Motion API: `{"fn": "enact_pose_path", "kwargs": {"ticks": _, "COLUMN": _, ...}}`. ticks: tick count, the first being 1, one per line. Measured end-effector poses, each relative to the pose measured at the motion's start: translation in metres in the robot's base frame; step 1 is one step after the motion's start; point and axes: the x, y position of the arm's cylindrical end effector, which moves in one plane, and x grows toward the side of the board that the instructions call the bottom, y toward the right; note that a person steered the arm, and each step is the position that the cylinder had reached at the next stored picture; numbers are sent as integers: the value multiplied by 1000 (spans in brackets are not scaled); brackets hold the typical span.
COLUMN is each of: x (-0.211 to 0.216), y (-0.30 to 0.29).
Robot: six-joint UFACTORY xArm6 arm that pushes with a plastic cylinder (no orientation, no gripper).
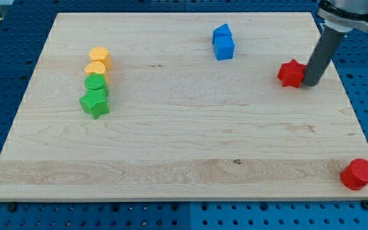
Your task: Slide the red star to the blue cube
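Note:
The red star (291, 73) lies on the wooden board at the view's right, above mid-height. My tip (312, 84) touches its right side, with the dark rod rising up and to the right. The blue cube (224, 47) sits near the view's top, left of the star and well apart from it. A second blue block (222, 32) with a peaked top sits just behind the cube, touching it.
A red cylinder (358, 174) sits at the board's bottom right corner. At the view's left, two orange blocks (99, 62), a green block (96, 84) and a green star (94, 103) form a column. A marker tag (331, 29) is at the top right.

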Motion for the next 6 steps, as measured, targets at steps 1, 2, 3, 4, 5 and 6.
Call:
{"fn": "enact_pose_path", "kwargs": {"ticks": 1, "x": -1, "y": -27}}
{"fn": "enact_pose_path", "kwargs": {"ticks": 2, "x": -9, "y": -44}}
{"fn": "enact_pose_path", "kwargs": {"ticks": 3, "x": -19, "y": -44}}
{"fn": "enact_pose_path", "kwargs": {"ticks": 4, "x": -41, "y": -44}}
{"fn": "enact_pose_path", "kwargs": {"ticks": 5, "x": -49, "y": -52}}
{"fn": "enact_pose_path", "kwargs": {"ticks": 6, "x": -49, "y": -62}}
